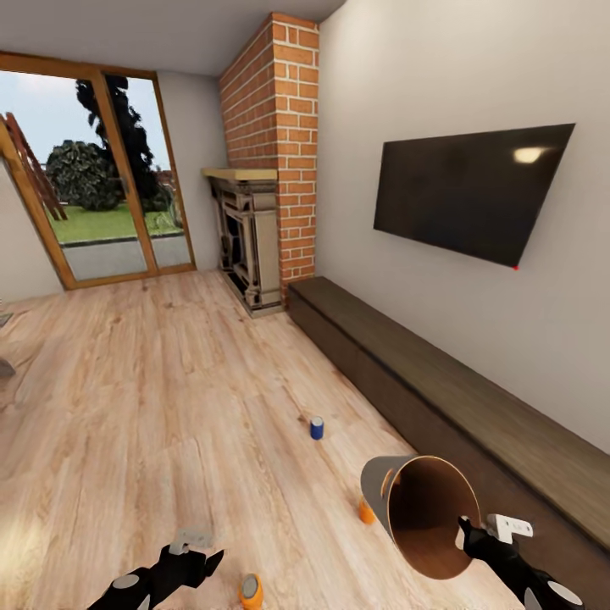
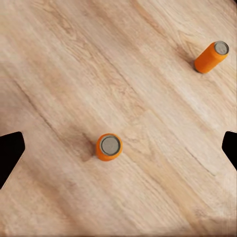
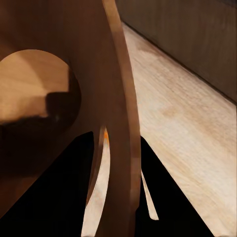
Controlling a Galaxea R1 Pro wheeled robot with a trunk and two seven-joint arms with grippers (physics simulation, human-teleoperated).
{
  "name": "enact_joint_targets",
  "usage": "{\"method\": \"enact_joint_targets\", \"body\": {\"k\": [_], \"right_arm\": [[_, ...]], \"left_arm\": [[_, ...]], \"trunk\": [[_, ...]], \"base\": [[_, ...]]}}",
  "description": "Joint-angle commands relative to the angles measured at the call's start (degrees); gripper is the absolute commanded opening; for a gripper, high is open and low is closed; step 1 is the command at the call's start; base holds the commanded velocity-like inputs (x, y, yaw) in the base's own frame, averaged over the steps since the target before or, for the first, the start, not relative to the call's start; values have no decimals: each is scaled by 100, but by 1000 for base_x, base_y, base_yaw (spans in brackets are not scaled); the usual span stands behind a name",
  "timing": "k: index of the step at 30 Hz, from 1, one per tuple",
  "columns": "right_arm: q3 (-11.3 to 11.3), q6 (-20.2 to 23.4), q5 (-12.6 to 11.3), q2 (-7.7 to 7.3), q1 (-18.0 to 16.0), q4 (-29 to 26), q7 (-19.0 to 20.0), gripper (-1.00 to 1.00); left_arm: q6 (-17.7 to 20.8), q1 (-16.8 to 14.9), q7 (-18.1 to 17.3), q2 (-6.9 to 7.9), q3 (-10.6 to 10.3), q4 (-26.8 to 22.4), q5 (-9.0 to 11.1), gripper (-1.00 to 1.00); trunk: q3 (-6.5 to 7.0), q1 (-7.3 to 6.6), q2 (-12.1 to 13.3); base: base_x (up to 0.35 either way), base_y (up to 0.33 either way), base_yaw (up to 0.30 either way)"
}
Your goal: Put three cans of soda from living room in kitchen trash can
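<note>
Right pincer (image 1: pixel 464 532) clamped the rim of the trash can (image 1: pixel 424 508), held tipped, mouth toward the camera. Left pincer (image 1: pixel 199 561) hung spread wide over the wood floor (image 1: pixel 152 398), above one orange can (image 1: pixel 251 590). Three cans counted: two orange, one blue (image 1: pixel 317 427). Second orange can (image 1: pixel 365 512) half hidden behind the trash can, near the dark bench (image 1: pixel 440 381).

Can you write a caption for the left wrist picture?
Open left gripper hovering above one upright orange can, another orange can standing nearby.
</note>
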Motion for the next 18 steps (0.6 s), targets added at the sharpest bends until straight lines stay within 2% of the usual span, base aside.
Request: {"method": "enact_joint_targets", "body": {"k": [1,10,15,18], "right_arm": [[-18,13,-69,-2,-3,-9,80,-100],[-18,14,-84,-1,-3,-8,79,-100],[-23,14,-89,-1,-3,-10,85,-100],[-20,16,-92,0,-3,-9,82,-100]], "left_arm": [[0,0,0,0,0,0,-1,100],[-1,0,-7,0,-9,0,-3,100],[-43,2,-3,0,-10,0,4,100],[-49,1,-1,0,-10,0,5,100]], "trunk": [[-9,0,0],[-90,0,0],[-123,0,0],[-128,0,0]], "base": [[0,315,0],[12,313,0],[20,88,-6],[3,12,-148]]}}
